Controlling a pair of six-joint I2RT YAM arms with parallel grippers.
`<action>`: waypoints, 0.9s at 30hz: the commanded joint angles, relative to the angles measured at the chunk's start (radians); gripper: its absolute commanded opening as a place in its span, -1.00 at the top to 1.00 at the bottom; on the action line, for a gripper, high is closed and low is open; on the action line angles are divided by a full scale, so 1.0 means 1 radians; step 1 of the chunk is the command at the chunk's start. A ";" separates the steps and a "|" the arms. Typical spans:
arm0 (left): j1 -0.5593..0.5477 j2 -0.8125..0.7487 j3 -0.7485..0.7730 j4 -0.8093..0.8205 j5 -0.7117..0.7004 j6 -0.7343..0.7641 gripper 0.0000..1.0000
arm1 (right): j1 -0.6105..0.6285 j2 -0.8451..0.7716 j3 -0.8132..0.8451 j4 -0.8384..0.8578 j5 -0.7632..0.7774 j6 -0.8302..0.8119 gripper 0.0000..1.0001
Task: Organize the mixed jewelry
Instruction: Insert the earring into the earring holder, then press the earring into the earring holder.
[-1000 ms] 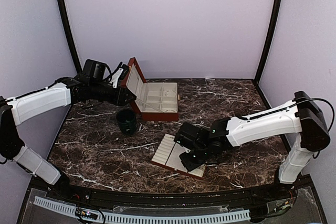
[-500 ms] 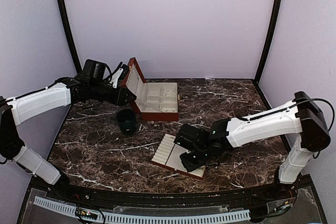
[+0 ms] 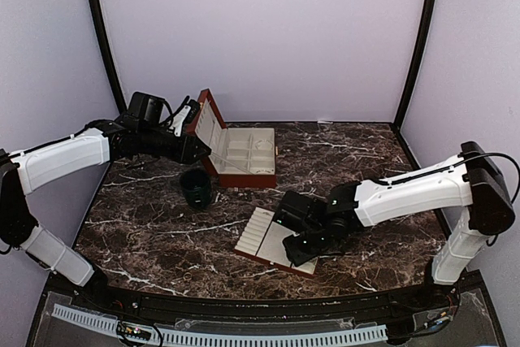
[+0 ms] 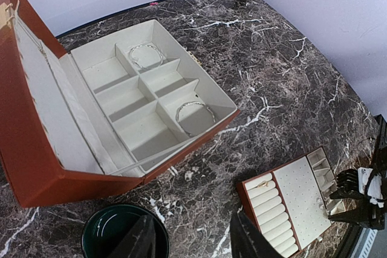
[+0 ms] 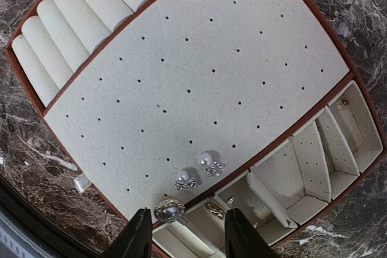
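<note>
Tiny pale metal studs (image 5: pixel 207 162) on the flat cream pin-holed tray (image 5: pixel 181 58) look light, slippery — pinch each head — while right gripper (image 5: pixel 187 222) and left gripper (image 4: pixel 192 226) gape empty.

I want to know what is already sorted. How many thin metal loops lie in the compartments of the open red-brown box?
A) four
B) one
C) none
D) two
D: the left wrist view shows a far loop in one compartment of the box and a near loop in another, with an empty compartment between them.
</note>
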 commanded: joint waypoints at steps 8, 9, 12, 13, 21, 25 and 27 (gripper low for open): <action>0.001 -0.027 -0.008 -0.006 0.016 0.006 0.12 | -0.006 -0.039 0.030 0.039 -0.041 -0.035 0.12; 0.001 -0.027 -0.009 -0.007 0.015 0.005 0.12 | -0.007 -0.034 0.031 0.036 -0.035 -0.034 0.21; 0.001 -0.027 -0.010 -0.007 0.014 0.006 0.12 | -0.010 -0.020 0.034 0.030 -0.027 -0.032 0.46; 0.001 -0.026 -0.010 -0.007 0.015 0.006 0.12 | -0.010 -0.018 0.033 0.031 -0.027 -0.031 0.55; 0.001 -0.024 -0.010 -0.007 0.018 0.003 0.12 | -0.013 -0.003 0.024 0.051 -0.036 -0.032 0.87; 0.001 -0.024 -0.009 -0.007 0.016 0.004 0.12 | -0.013 0.004 0.017 0.065 -0.043 -0.033 0.90; 0.001 -0.025 -0.010 -0.007 0.015 0.004 0.12 | -0.013 0.009 0.018 0.070 -0.043 -0.036 0.90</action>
